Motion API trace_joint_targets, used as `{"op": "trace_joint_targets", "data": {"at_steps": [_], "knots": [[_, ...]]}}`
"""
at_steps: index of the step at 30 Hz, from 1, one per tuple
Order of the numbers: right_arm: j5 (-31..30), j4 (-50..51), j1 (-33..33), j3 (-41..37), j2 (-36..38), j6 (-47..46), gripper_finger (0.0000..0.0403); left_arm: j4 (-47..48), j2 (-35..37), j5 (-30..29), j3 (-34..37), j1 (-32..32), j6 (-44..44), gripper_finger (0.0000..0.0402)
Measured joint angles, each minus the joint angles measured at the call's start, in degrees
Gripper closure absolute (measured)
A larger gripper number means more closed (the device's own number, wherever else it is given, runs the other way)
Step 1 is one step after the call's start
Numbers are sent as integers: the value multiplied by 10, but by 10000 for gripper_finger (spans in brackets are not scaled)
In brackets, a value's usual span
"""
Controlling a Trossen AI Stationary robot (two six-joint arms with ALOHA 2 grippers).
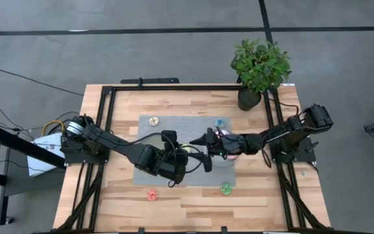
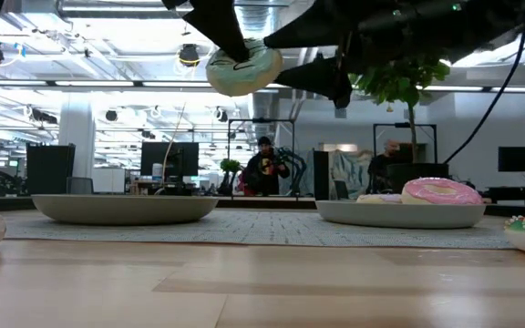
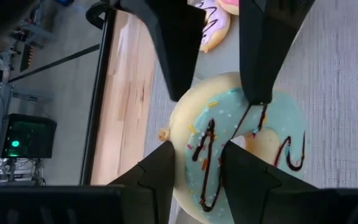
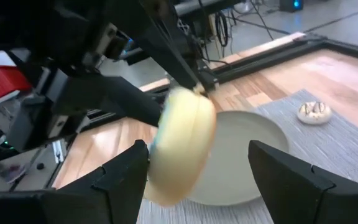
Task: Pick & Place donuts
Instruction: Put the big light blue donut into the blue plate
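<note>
My left gripper point(image 3: 197, 152) is shut on the mint-green donut point(image 2: 242, 68) and holds it high above the grey mat point(image 1: 187, 175). My right gripper point(image 4: 197, 146) is open, one finger on either side of this donut point(image 4: 179, 146). The pink donut point(image 2: 440, 191) and the white-lilac donut point(image 3: 213, 28) lie on the right plate point(image 2: 399, 215). The left plate point(image 2: 124, 210) has nothing on it. The small tan point(image 1: 153, 121), blue point(image 1: 220, 122), red point(image 1: 151, 194) and green point(image 1: 226, 189) donuts lie at the mat's corners. My left gripper pinches the donut's ring point(image 3: 201, 134) between its two fingers, one at the outer rim and one on the side of the hole. The donut is lifted clear and tilted, its iced face toward the wrist camera. My right gripper: I cannot tell whether its fingers point(image 3: 260, 74) touch the donut.
A potted plant point(image 1: 260, 68) stands at the table's far right corner. Black frame rails point(image 1: 102, 130) run along the table's left, right and far sides. People sit at desks in the room beyond the table point(image 2: 264, 169).
</note>
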State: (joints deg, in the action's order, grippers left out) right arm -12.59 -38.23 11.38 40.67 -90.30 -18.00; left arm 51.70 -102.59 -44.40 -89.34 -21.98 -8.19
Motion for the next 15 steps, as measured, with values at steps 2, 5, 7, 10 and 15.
{"op": "trace_joint_targets", "data": {"at_steps": [2,5,7,10,15], "knots": [[7,0,0,5,0,4,137,-3,0,2,0,0,0,290],[7,6,0,8,0,5,137,-4,0,2,0,0,0,290],[7,10,0,8,0,5,137,-6,0,2,0,0,0,290],[7,12,-3,8,0,1,138,-12,0,2,0,0,0,290],[7,14,-3,8,0,0,163,-13,0,1,0,0,2,290]]}}
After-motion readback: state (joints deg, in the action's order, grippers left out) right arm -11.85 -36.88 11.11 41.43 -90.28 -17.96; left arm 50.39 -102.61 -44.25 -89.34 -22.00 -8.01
